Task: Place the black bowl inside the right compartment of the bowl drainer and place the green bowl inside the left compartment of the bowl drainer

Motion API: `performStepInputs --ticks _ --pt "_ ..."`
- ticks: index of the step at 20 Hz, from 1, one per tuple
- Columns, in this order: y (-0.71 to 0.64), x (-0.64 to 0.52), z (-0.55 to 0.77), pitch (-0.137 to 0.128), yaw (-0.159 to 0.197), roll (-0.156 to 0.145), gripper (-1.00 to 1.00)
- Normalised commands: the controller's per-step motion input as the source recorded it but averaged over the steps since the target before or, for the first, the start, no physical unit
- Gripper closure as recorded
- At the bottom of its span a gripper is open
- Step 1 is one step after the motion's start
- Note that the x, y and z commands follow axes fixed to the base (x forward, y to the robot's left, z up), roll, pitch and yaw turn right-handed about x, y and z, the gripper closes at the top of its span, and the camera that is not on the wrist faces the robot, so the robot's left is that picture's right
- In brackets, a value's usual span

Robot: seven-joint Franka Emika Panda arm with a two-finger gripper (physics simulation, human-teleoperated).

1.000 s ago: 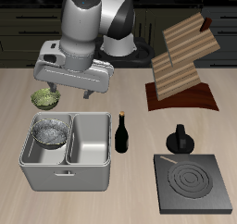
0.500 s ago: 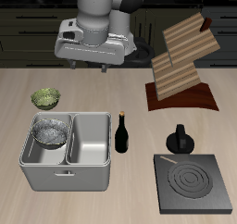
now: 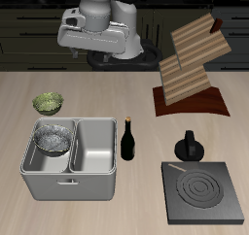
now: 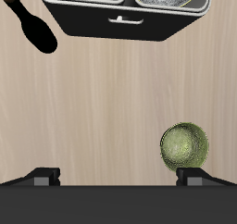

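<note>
**On the table: one bowl in the drainer, one outside**

Behind the bowl drainer [image 3: 70, 159], the green bowl [image 3: 47, 104] sits alone on the wood, well apart from the gripper [image 3: 95, 56], which hangs high above the table's back part. Its jaws are spread and hold nothing. The black bowl [image 3: 53, 139] lies inside one basin of the drainer; the other basin has nothing in it. A dark bottle [image 3: 127, 141] stands just beside the drainer.

A pale wood-grain counter [image 3: 88, 83] with fine lengthwise streaks fills the scene under even, soft light, and behind its far edge runs a row of dark cabinets [image 3: 29, 35] with slim metal handles.
</note>
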Motion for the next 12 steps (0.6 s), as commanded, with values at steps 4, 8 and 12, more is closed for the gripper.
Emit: performStepInputs --ticks 4,8,12 --pt "-0.37 -0.42 -0.08 -0.011 -0.036 -0.021 -1.00" --pt "-0.05 -0.28 0.00 -0.053 -0.008 0.043 -1.00" --pt "-0.16 -0.06 -0.01 0.003 0.022 0.044 -1.00"
